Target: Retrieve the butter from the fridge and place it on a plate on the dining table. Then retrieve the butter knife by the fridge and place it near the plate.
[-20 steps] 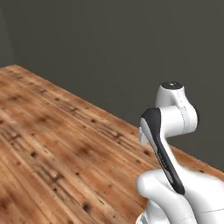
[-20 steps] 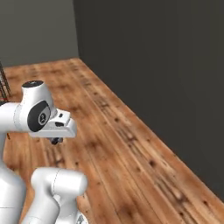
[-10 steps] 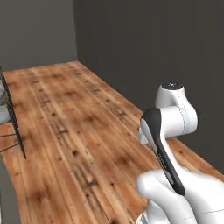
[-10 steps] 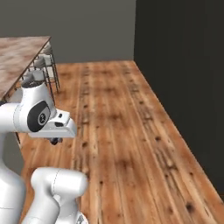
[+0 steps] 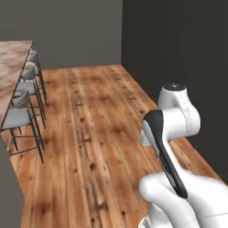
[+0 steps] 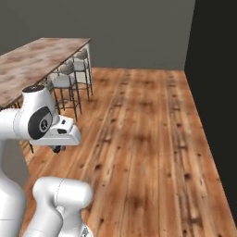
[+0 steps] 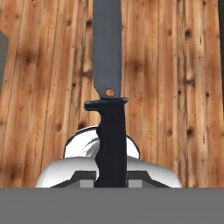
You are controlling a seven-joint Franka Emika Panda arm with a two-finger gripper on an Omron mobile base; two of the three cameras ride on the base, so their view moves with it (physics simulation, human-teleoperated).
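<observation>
In the hand view my gripper (image 7: 111,176) is shut on the black handle of the butter knife (image 7: 109,87). Its dark grey blade points away from the hand, over the wooden floor. In the right base view the hand hangs low in front of the arm, with a dark bit of the gripper (image 6: 57,148) under it. The dining table (image 6: 37,60) with its brown marbled top stands ahead at the left, and it also runs along the left edge as the dining table (image 5: 11,62) in the left base view. The butter, the plate and the fridge are out of view.
Several grey stools (image 6: 65,81) on thin dark legs line the table's near side, seen as stools (image 5: 22,111) from the left. A dark wall (image 5: 178,44) runs along the right. A grey panel (image 5: 8,191) stands close at the lower left. Wooden floor (image 6: 148,139) lies open ahead.
The whole picture has swung as the base turned: the dining table and stools have come into view at the left. The arm's pose and the grip on the knife are unchanged.
</observation>
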